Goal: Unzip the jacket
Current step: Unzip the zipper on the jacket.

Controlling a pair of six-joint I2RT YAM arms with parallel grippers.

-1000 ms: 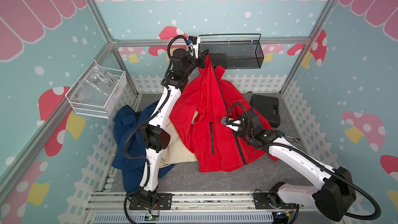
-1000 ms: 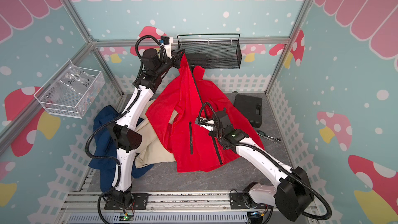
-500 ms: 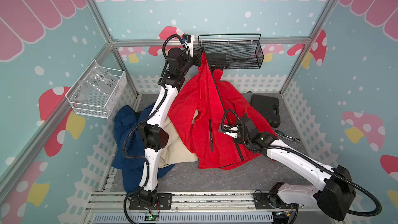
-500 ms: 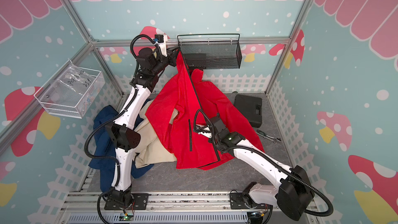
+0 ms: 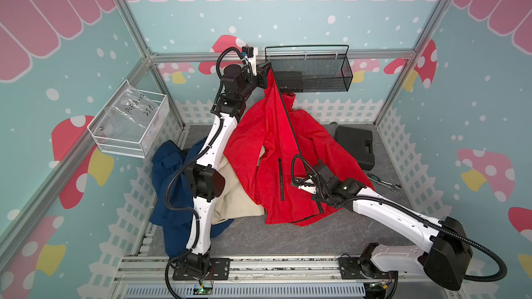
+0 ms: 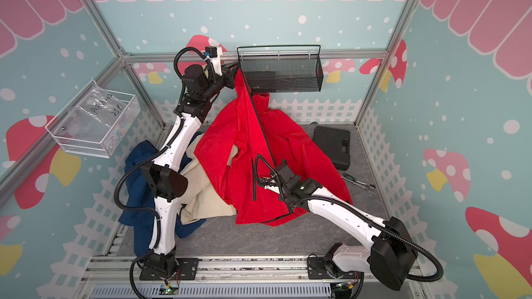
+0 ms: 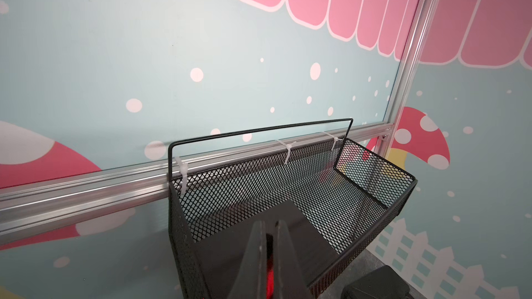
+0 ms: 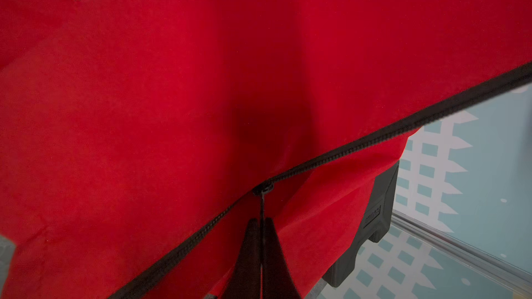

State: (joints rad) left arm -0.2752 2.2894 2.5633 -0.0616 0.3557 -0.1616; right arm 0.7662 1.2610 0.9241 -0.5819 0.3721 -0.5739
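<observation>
Red jacket (image 5: 288, 168) hangs by its collar edge from my left gripper (image 5: 267, 73), with its lower half draped on the grey tabletop (image 5: 288, 240) mid-cell. Its black zipper (image 5: 288, 116) runs taut down to the slider (image 8: 263, 189). The right gripper (image 8: 261, 221) has the pull cord (image 8: 262, 205) pinched between closed jaws. On the collar side of the slider the teeth are parted; towards the hem they look joined, so I judge I'm mid-pull with a last stretch left. Next I'd draw the slider along the teeth to the hem while the left arm holds tension. The left arm is stretched high beside the black mesh basket (image 5: 308, 73), jaws clamped on red fabric; the right arm reaches low across the jacket. A beige garment (image 5: 236, 199) and a navy garment (image 5: 169, 191) lie by the left arm, and a black case (image 5: 355, 145) sits beyond the jacket
</observation>
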